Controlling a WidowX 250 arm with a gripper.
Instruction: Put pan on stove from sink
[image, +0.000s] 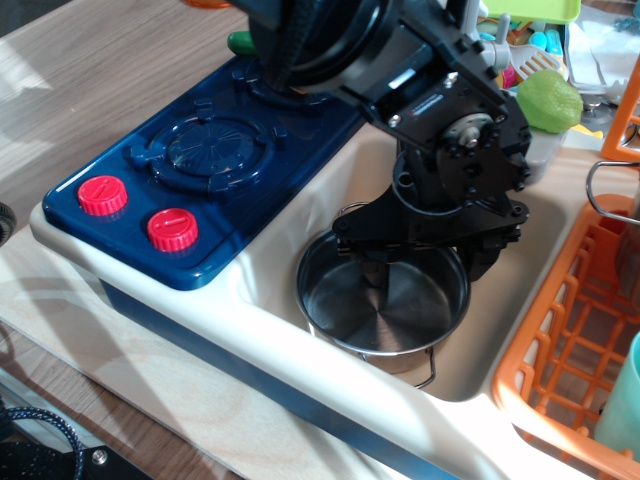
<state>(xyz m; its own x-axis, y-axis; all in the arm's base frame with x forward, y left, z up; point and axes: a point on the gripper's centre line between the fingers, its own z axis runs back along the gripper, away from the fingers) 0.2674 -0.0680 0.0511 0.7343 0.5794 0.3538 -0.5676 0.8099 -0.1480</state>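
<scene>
The shiny steel pan (385, 305) sits in the cream sink (290, 235), with one wire loop handle (425, 368) at its front. My black gripper (428, 262) hangs low over the pan's far half with its jaws wide apart. The left finger (373, 268) reaches inside the pan and the right finger (484, 255) is at or just outside the right rim. Nothing is clamped between them. The dark blue stove (210, 150) with two red knobs (172, 229) lies to the left. Its near burner is bare and my arm hides the far burner.
An orange dish rack (565, 335) stands right of the sink, with a steel wire handle (600, 178) above it. A green vegetable (238, 41) lies behind the stove. A green toy (550, 100) and coloured utensils sit at the back right. A wooden board lies under the kitchen unit.
</scene>
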